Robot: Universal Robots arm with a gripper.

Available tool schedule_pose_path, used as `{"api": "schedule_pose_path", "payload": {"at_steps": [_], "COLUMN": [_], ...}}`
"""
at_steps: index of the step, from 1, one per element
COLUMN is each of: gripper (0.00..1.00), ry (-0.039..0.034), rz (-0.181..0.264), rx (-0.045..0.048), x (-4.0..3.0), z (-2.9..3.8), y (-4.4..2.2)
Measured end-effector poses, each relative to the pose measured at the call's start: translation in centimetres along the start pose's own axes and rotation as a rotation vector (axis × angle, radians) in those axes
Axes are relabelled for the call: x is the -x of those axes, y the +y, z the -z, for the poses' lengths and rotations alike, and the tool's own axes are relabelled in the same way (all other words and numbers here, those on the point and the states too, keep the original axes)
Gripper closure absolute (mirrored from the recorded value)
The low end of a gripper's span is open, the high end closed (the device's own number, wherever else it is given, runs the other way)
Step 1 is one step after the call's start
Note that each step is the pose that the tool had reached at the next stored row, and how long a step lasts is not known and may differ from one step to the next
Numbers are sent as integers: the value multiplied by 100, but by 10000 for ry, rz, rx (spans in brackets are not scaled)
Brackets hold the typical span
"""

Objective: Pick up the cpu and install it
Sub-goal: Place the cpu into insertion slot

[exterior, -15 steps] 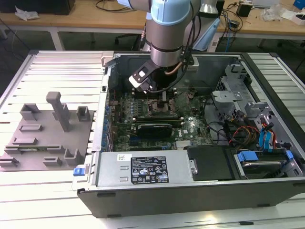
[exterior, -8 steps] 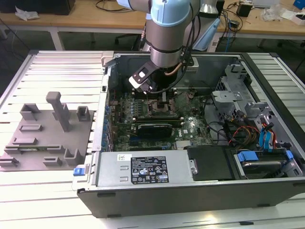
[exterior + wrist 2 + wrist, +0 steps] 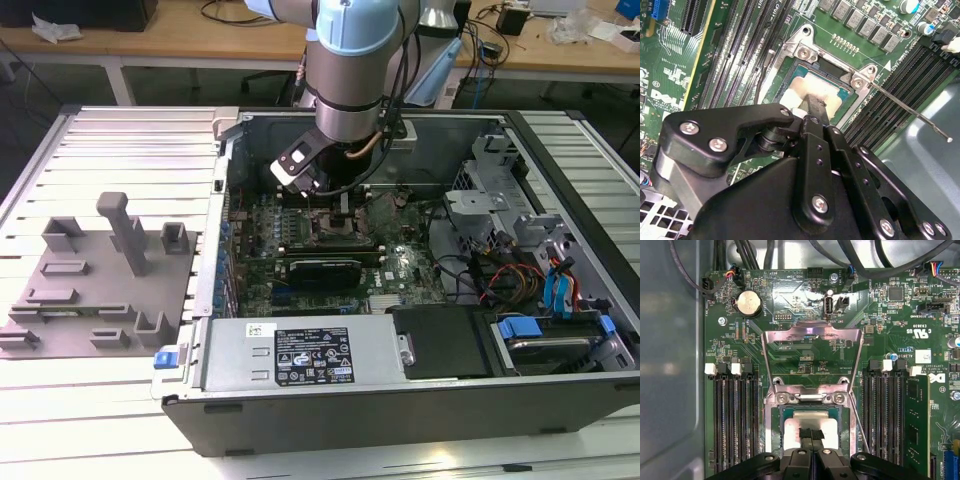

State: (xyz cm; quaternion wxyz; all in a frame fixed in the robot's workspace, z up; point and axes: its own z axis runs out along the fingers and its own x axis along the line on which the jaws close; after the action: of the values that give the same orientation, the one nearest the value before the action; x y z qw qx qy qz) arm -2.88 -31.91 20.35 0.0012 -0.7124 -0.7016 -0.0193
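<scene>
The arm (image 3: 350,70) is hanging down into the open computer case (image 3: 420,410), over the green motherboard (image 3: 400,265). In both wrist views the cpu (image 3: 792,426) (image 3: 812,84) is lying flat inside the socket (image 3: 771,432) with its pale metal top facing up. The hinged load plate (image 3: 810,334) is standing swung open beyond it, and the thin lever rod (image 3: 860,427) is slanting alongside. The gripper (image 3: 810,433) (image 3: 815,106) is hovering right over the middle of the chip. Its two black fingers (image 3: 805,439) are pressing together with no gap between them. Their tips are sitting at the centre of the metal top, away from its edges, and I cannot tell whether they are touching it. Rows of memory slots (image 3: 735,425) are flanking the socket. On the exterior view's left, a grey fixture plate (image 3: 90,290) is lying right beside the case.
</scene>
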Motion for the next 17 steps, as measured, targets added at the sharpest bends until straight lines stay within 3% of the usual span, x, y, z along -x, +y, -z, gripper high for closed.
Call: {"api": "schedule_pose_path", "payload": {"at_steps": [3,8,17], "gripper": [89,89,89], "ry": [16,-1,-17], "rz": [1,1,1], "rx": [9,0,27], "x": [-3,-5,-19], "z": [20,106,417], "y": [2,3,10]}}
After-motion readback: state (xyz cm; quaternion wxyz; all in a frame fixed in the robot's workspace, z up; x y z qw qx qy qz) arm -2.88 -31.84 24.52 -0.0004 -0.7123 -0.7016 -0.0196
